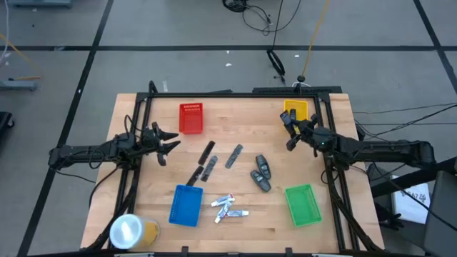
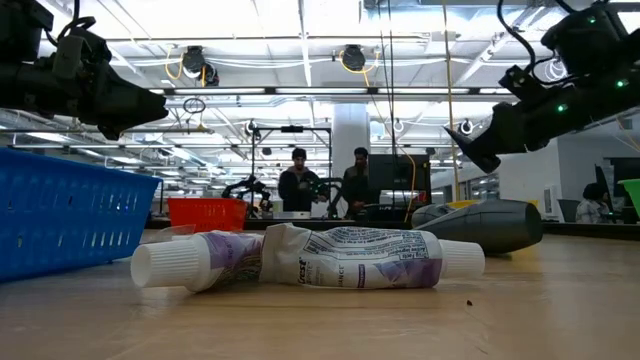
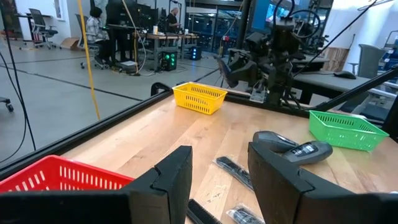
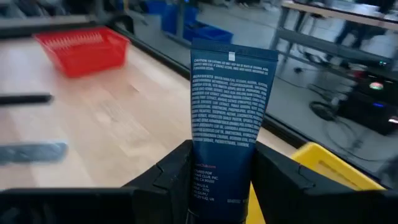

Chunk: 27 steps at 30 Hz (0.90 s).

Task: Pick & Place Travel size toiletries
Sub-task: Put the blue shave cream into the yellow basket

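My right gripper (image 1: 291,132) hangs above the table beside the yellow tray (image 1: 295,109), shut on a dark-blue tube with white print (image 4: 229,112). My left gripper (image 1: 163,140) is open and empty above the table's left side, near the red tray (image 1: 191,118). Slim dark-grey sticks (image 1: 207,151) and dark oval pieces (image 1: 261,173) lie flat mid-table. Small white tubes (image 1: 228,207) lie on their sides near the front; they also show in the low view (image 2: 300,260). My right gripper pinches the dark-blue tube between its two fingers (image 4: 168,180), on the tube's narrow side edges near the end toward the wrist (image 4: 221,171). The tube runs along the fingers, its flat crimped end (image 4: 233,55) standing out beyond the fingertips. It is lifted clear of the table.
A blue tray (image 1: 186,205) stands front left and a green tray (image 1: 303,204) front right. A large yellowish roll with a white top (image 1: 132,232) stands at the front left corner. Black frame rails run along the table's sides. People stand in the room beyond the table.
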Each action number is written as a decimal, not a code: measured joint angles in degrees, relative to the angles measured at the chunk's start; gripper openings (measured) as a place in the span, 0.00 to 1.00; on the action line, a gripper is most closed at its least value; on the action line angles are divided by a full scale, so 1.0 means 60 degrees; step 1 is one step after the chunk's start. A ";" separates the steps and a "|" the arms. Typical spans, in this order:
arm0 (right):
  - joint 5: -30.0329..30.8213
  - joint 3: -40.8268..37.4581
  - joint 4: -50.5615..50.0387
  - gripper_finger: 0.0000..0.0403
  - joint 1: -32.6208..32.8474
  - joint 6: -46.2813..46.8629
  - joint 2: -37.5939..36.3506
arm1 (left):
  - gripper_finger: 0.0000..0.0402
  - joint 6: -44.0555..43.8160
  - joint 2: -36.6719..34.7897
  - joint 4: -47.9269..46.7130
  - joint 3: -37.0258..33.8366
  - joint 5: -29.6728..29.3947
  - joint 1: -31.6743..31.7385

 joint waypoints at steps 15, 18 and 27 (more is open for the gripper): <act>-0.2123 -0.0146 -0.0250 0.34 -0.1397 -0.0300 -0.1580 | 0.38 0.0000 0.0002 0.0000 -0.0001 -0.0001 0.0004; -0.2071 -0.0146 -0.0456 0.34 -0.1720 -0.0262 -0.2031 | 0.38 -0.0002 0.0001 0.0000 0.0000 0.0000 0.0003; -0.2089 -0.0143 -0.1304 0.35 -0.2747 0.0623 -0.2690 | 0.38 -0.0001 -0.0001 0.0000 0.0002 -0.0001 0.0003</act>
